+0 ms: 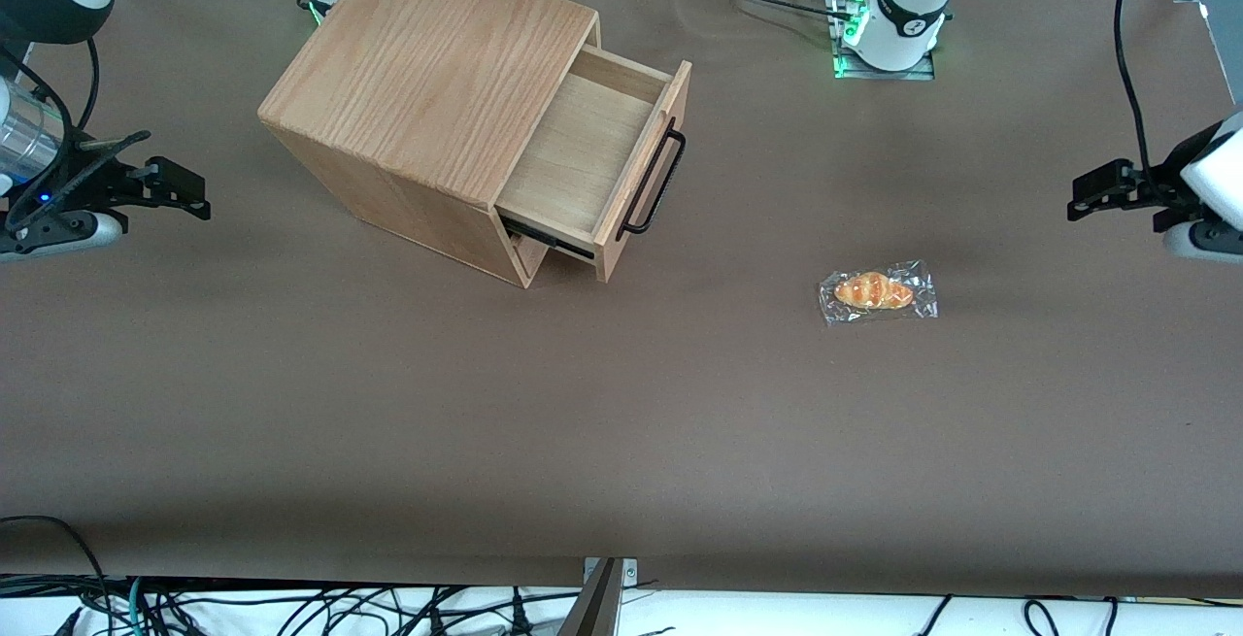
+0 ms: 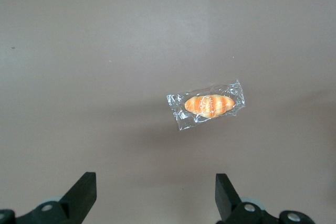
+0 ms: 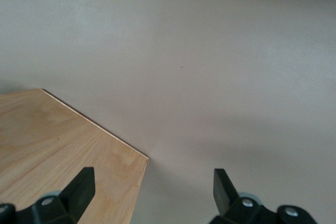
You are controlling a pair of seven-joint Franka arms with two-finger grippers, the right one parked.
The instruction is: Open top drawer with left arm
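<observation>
The oak-grain wooden box (image 1: 427,63) stands toward the parked arm's end of the table. Its top drawer (image 1: 583,155) is pulled out well clear of the box, with its light wood floor showing bare. The long black bar handle (image 1: 655,180) runs along the drawer's front. My left arm's gripper (image 1: 1092,191) hovers above the table at the working arm's end, far from the handle. It is open and holds nothing. In the left wrist view the gripper (image 2: 155,182) has its fingers wide apart over the table.
A small bread roll in a clear wrapper (image 1: 877,291) lies on the brown table between the drawer and my gripper; the left wrist view (image 2: 208,105) shows it too. The box's top (image 3: 63,150) shows in the right wrist view. Cables hang along the table's near edge.
</observation>
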